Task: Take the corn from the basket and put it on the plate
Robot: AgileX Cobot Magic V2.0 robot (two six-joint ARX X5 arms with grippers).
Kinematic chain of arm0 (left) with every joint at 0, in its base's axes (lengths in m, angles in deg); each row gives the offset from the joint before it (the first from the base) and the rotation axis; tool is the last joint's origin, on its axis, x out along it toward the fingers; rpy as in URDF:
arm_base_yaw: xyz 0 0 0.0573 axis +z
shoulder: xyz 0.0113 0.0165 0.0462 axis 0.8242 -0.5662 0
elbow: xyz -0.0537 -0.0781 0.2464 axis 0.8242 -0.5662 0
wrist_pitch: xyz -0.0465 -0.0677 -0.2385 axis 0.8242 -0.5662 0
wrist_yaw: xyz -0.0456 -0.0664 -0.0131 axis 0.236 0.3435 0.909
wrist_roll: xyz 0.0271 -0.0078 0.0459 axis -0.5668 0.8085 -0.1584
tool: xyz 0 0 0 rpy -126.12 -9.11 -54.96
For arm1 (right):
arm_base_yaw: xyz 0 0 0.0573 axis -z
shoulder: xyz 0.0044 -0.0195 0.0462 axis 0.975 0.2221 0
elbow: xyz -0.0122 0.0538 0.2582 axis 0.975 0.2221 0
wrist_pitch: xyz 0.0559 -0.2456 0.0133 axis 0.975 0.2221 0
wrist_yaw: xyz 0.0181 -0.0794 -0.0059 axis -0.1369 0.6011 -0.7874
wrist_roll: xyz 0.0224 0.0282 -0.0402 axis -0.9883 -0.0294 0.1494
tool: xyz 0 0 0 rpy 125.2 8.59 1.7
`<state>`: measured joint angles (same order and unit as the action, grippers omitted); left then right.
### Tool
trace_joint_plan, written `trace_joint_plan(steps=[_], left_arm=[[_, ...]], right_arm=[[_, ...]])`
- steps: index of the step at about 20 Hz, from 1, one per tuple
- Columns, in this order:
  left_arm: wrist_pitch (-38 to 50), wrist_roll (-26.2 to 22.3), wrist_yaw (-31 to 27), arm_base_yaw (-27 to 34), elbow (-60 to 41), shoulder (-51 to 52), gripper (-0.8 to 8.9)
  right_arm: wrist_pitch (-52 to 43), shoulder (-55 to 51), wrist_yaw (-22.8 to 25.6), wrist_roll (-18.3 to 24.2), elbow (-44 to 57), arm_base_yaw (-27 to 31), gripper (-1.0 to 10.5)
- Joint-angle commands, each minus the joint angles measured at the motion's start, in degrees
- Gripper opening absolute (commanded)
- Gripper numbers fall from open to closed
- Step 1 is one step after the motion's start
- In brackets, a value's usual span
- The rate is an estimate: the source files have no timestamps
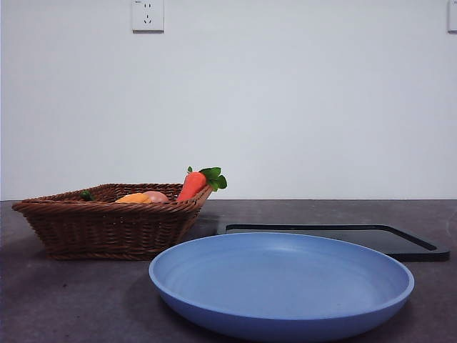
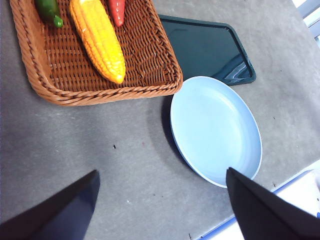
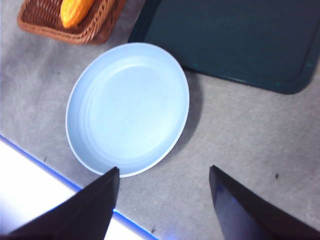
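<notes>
The corn (image 2: 98,37) lies lengthwise in the brown wicker basket (image 2: 40,75), and only its top (image 1: 133,198) peeks over the rim in the front view. The basket (image 1: 107,229) stands at the left; the light-blue plate (image 1: 285,314) sits empty in front, right of it. My left gripper (image 2: 162,192) hovers open above the bare table between basket and plate (image 2: 215,127). My right gripper (image 3: 165,180) hangs open over the plate's (image 3: 127,107) near rim, with a corner of the basket (image 3: 95,30) and the corn's tip (image 3: 74,11) beyond. Neither arm shows in the front view.
A carrot with green leaves (image 1: 196,182) leans on the basket's right rim, beside a peach-coloured round thing (image 1: 157,196). A green pepper (image 2: 49,10) and a red item (image 2: 117,10) flank the corn. A black tray (image 1: 400,239) lies behind the plate. The table's edge (image 3: 35,195) is near.
</notes>
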<state>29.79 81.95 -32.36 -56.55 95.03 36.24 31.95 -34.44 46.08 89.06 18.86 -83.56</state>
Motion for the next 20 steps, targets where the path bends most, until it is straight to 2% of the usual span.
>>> trace_joint_plan(steps=[1,7,16,20], left_arm=[[0.7,-0.5,0.3,-0.1,0.8,-0.3,4.17],[0.7,-0.5,0.3,-0.1,0.8,-0.3,4.17],[0.7,-0.5,0.3,-0.1,0.8,-0.3,4.17],[0.7,-0.5,0.3,-0.1,0.8,-0.3,4.17]], right_arm=[[-1.6,3.1,-0.1,-0.7,-0.8,-1.6,3.0],[-9.7,15.9,0.5,-2.2,-0.8,-6.8,3.0],[-20.8,37.6,1.4,-2.2,-0.8,-11.3,2.9],[-23.5,43.4,1.5,-2.1,-0.8,-12.7,2.6]])
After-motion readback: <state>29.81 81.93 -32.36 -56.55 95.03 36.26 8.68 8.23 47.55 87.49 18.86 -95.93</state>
